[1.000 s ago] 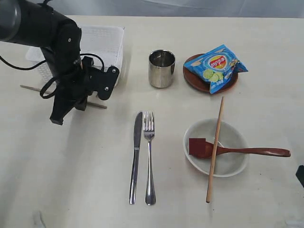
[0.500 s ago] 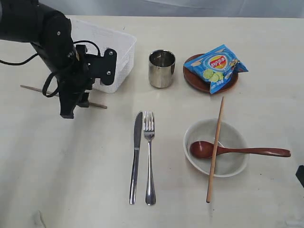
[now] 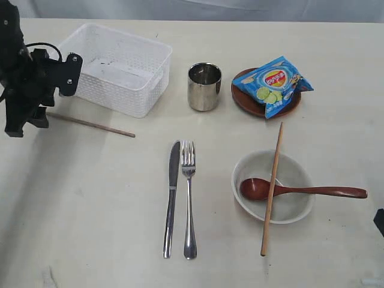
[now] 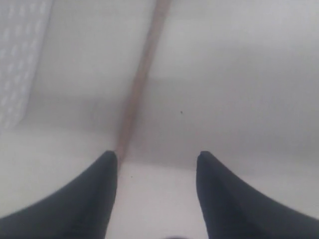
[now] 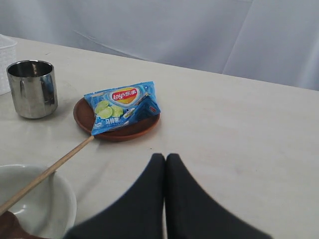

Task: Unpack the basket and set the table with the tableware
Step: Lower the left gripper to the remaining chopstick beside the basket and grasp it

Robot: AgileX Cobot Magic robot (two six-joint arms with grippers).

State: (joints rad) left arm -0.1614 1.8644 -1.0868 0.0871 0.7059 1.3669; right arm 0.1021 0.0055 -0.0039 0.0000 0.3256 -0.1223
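Standing empty at the upper left of the exterior view, the white lattice basket (image 3: 120,66) shares the cream table (image 3: 90,198) with a steel knife (image 3: 171,198) and fork (image 3: 189,204) laid side by side, a steel cup (image 3: 204,87), a red-brown plate (image 3: 243,99) under a blue chips bag (image 3: 273,84), and a pale bowl (image 3: 294,210) holding a wooden spoon (image 3: 324,191), one chopstick (image 3: 272,186) across it. The second chopstick (image 4: 139,84) lies just beside the basket. The left gripper (image 4: 157,157) hangs over it, jaws partly open, gripping nothing. The right gripper (image 5: 165,158) is pressed together, empty.
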